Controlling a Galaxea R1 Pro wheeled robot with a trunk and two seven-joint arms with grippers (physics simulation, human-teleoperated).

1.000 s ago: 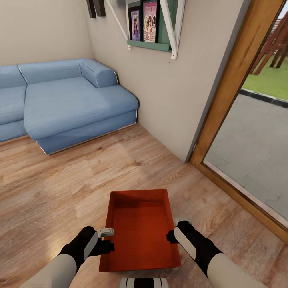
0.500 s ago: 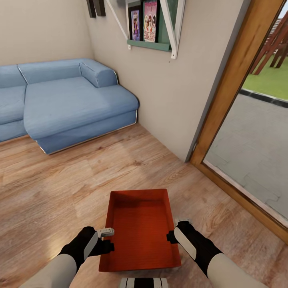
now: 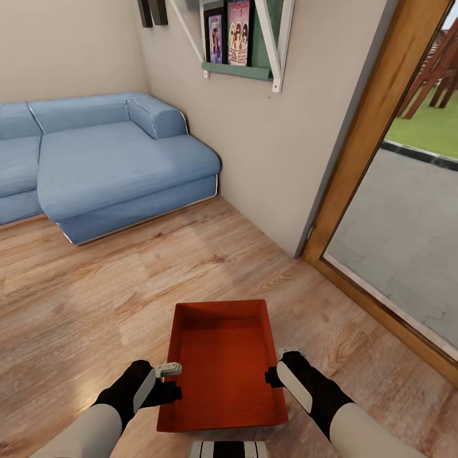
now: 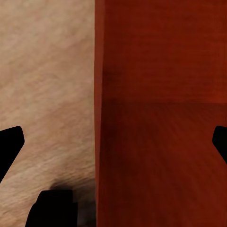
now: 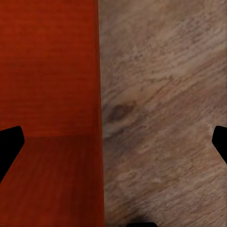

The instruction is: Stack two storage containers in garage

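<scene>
Your blue sectional sofa point(image 3: 108, 162) sits well beyond the storage container point(image 3: 224, 362) — on wood flooring point(image 3: 95, 299). Left gripper point(image 3: 166, 380) and right gripper point(image 3: 275, 367) straddle its side walls, fingers spread wide.

White forearm shells, black wrists, left hand point(image 3: 166, 380) and right hand point(image 3: 277, 369) black with white finger plates

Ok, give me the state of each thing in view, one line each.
storage container: upright, empty, between both grippers.
left gripper: jaws wide open, straddling the container's left wall.
right gripper: jaws wide open, straddling its right wall.
glass door: appears shut.
sofa: unoccupied.
</scene>
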